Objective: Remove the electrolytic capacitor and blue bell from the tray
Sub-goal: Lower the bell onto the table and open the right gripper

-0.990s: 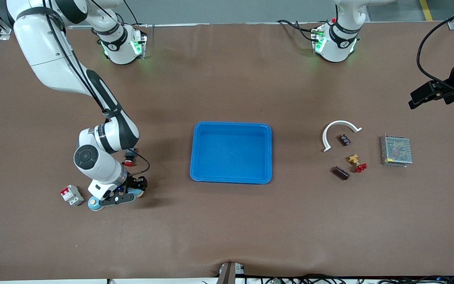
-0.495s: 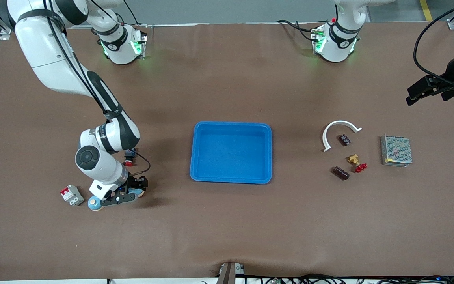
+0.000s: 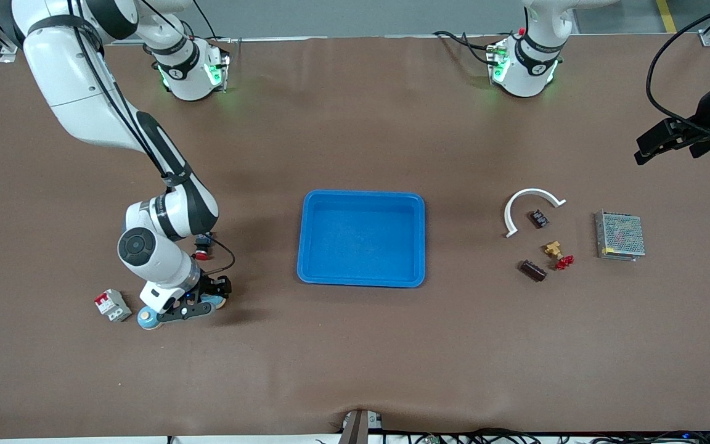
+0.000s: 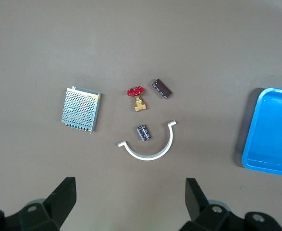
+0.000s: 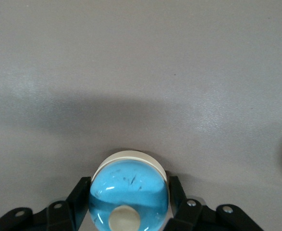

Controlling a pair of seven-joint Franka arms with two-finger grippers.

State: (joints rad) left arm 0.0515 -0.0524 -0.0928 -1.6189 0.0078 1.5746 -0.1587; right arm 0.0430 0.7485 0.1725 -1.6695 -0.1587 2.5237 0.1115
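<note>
The brown table (image 3: 355, 357) carries a blue tray (image 3: 361, 238) at its middle. The right gripper (image 3: 191, 305) is down on the table toward the right arm's end from the tray, its fingers (image 5: 178, 192) clamped around the blue bell (image 5: 128, 190). The left gripper (image 3: 669, 143) hangs spread apart, empty, above the left arm's end. The small black capacitor (image 3: 538, 218) lies between the tray and a metal mesh box (image 3: 619, 235).

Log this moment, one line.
right gripper: clamped around blue bell on table | left gripper: open, waiting above capacitor | tray: empty
</note>
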